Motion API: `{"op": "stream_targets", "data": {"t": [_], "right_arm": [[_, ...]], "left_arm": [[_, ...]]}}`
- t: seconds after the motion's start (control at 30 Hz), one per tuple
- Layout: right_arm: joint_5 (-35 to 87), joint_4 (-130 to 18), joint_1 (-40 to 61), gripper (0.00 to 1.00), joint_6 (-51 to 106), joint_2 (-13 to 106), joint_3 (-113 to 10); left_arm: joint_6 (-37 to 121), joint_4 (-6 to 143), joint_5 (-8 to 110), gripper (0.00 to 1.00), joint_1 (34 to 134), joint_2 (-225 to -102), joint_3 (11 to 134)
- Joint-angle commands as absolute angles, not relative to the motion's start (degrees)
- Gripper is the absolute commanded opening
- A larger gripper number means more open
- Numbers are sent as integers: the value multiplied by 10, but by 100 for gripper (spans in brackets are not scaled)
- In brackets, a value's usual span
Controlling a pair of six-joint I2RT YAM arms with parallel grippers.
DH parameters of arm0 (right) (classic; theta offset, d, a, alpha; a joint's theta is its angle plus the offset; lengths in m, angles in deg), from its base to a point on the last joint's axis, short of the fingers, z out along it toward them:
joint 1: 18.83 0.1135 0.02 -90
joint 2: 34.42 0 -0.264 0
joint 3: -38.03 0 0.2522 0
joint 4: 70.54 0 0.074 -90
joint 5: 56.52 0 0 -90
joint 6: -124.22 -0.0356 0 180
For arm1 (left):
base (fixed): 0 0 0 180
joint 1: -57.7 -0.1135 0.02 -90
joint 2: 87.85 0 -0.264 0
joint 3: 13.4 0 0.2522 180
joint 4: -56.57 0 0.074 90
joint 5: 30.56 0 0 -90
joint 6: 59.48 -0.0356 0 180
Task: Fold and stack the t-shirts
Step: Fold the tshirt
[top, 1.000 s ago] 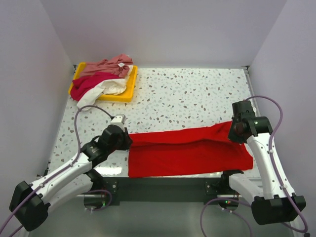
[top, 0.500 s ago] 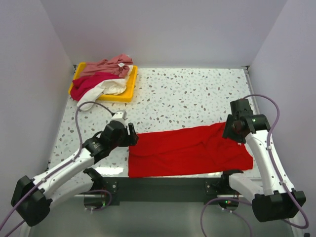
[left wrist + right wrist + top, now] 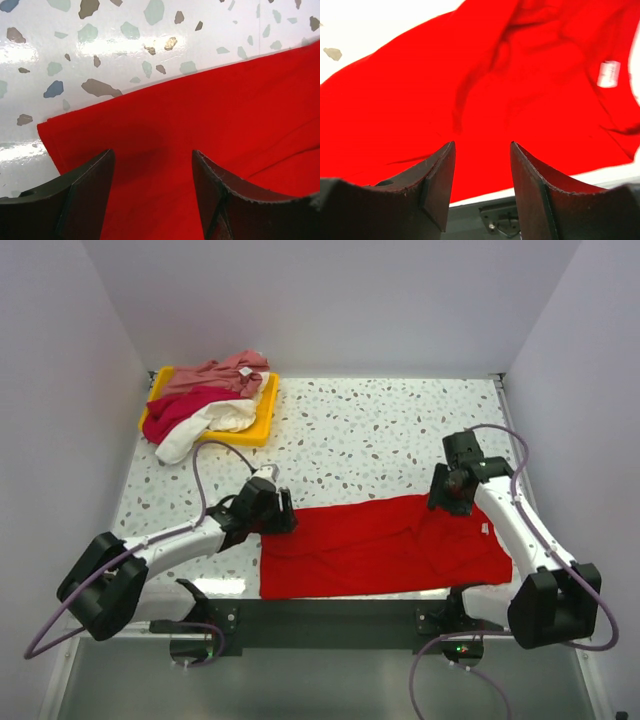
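One bright red t-shirt [image 3: 385, 545] lies spread in a wide, creased band.

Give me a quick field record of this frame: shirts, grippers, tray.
red shirt: laid out wide along table near edge, wrinkled
left gripper: open, over its left end, holding nothing
right gripper: open, over its right part, holding nothing
yellow tray: far left; holds pink shirt, crimson shirt, cream shirt, heaped unfolded
stack: none yet
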State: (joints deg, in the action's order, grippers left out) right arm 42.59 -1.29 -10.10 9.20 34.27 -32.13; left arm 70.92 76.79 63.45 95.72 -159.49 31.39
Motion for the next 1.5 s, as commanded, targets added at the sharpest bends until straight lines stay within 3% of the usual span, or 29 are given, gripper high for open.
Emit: {"op": "stream_targets", "data": {"t": [0.0, 0.5, 0.87, 1.03, 1.27, 1.47], "right_arm": [[400, -70, -85, 51, 81, 367, -311], [403, -185, -2, 51, 34, 486, -260], [412, -249, 109, 51, -11, 692, -365], [411, -247, 143, 51, -22, 731, -440], [429, -200, 156, 59, -13, 664, -479], [477, -144, 156, 69, -23, 522, -405]], "left_arm": [[725, 719, 631, 68, 957, -1614, 312], [674, 695, 636, 68, 820, -1664, 299], [613, 735, 708, 68, 743, -1731, 383], [582, 758, 735, 70, 700, -1732, 408], [569, 763, 713, 70, 677, -1704, 435], [571, 784, 705, 73, 678, -1652, 447]]}}
